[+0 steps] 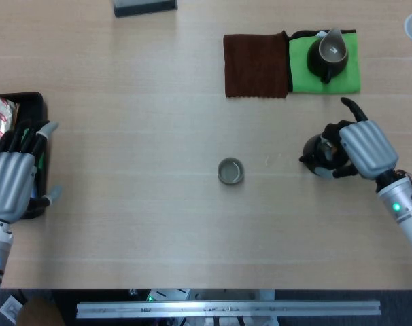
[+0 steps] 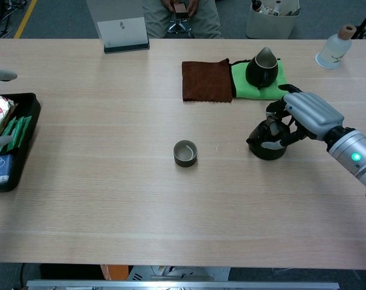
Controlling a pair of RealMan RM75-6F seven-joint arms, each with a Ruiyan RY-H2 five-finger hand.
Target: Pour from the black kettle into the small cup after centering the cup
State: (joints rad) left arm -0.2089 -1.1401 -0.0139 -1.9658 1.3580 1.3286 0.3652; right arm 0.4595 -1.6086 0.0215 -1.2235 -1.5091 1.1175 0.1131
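My right hand (image 1: 361, 148) sits at the end of a forearm reaching in from the lower right, back of the hand facing up. Its fingers (image 2: 278, 128) curl downward and toward the left, with one dark fingertip poking out straight above the rest. I think they are wrapped on something, though the head view hides the contact. My left hand (image 1: 10, 180) hangs at the far left, palm down, dark fingertips pointing upward, thumb out to the side, holding nothing.
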